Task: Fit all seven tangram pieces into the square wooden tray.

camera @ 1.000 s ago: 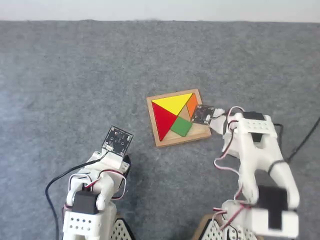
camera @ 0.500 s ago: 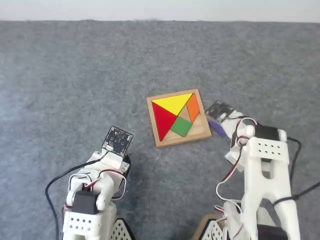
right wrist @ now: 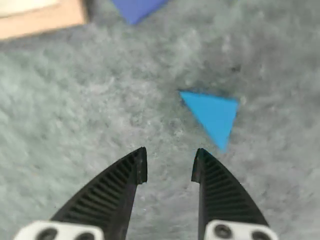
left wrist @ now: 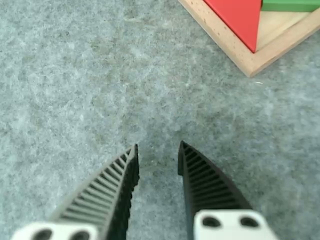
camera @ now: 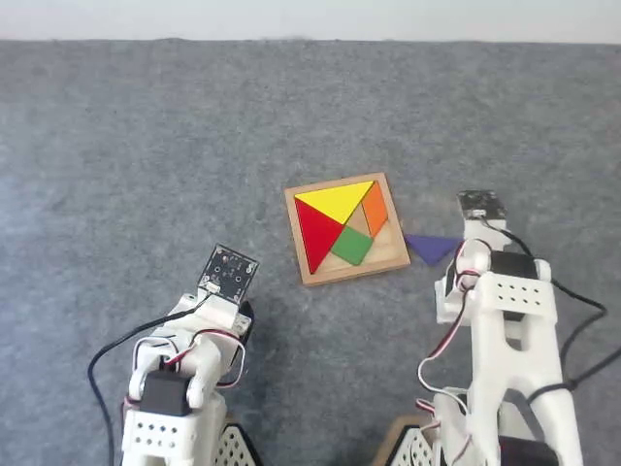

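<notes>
The left gripper (left wrist: 157, 156) hangs low over the bench (camera: 146, 146), fingers a little apart and holding nothing, well short of the tray (camera: 354, 275). The tray is partly filled, with bare wood showing toward its near right corner. Just right of it a purple triangle (camera: 432, 248) lies flat, its long edge on the far side and its tip pointing back at the arms. The right gripper (right wrist: 170, 165) is much the nearer. It is part open and empty, and a light blue triangle (right wrist: 212, 117) lies just ahead of its tips, off toward one finger, long edge slanting across the gripper's line.
</notes>
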Robot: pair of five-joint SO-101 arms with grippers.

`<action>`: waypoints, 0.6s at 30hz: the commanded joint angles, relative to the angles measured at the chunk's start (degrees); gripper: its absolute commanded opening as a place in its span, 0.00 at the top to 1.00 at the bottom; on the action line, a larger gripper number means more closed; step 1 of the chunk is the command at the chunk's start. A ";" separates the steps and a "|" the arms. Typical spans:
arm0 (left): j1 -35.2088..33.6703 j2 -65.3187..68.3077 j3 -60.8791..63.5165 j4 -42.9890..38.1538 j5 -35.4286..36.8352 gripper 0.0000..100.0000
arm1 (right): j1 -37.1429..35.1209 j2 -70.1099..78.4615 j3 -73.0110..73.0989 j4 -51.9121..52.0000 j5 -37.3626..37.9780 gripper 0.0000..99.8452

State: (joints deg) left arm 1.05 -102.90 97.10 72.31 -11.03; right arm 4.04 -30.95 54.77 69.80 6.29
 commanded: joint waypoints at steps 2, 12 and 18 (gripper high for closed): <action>-0.09 -1.23 -0.66 0.18 0.44 0.88 | 3.21 -1.98 -0.62 -1.71 -10.20 0.83; -0.09 -1.23 -0.66 0.18 0.44 0.88 | 1.36 6.73 -0.70 -8.04 -23.82 0.65; -0.09 -1.23 -0.66 0.18 0.44 0.88 | -2.77 17.98 -7.56 -7.96 -31.47 0.70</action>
State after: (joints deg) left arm 1.05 -102.90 97.10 72.31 -11.03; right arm 2.81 -18.29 53.80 61.36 -20.35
